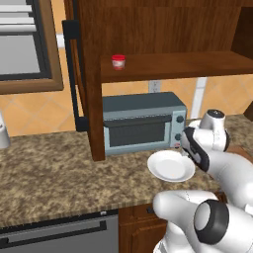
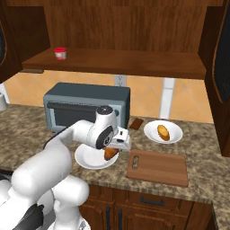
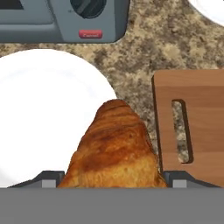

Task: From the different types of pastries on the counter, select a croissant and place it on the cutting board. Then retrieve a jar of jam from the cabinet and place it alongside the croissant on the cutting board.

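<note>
The orange-brown croissant (image 3: 114,146) is held between my fingertips, with my gripper (image 3: 114,178) shut on it. In the right base view the gripper (image 2: 112,152) holds the croissant (image 2: 109,154) just above the right rim of a white plate (image 2: 90,161). The reddish-brown cutting board (image 2: 157,167) lies on the counter (image 2: 27,130) a short way to the right, bare, its slot (image 3: 181,131) showing. A golden-yellow pastry (image 2: 164,131) rests on a second plate (image 2: 152,126) behind the board. The red jar of jam (image 2: 60,53) stands on the cabinet shelf (image 2: 134,63), top left.
A grey toaster oven (image 2: 85,105) stands right behind the near plate (image 3: 43,113), under the cabinet shelf. A small dark brown block (image 2: 136,123) lies between the oven and the far plate. The open cabinet door (image 1: 74,74) hangs left of the oven.
</note>
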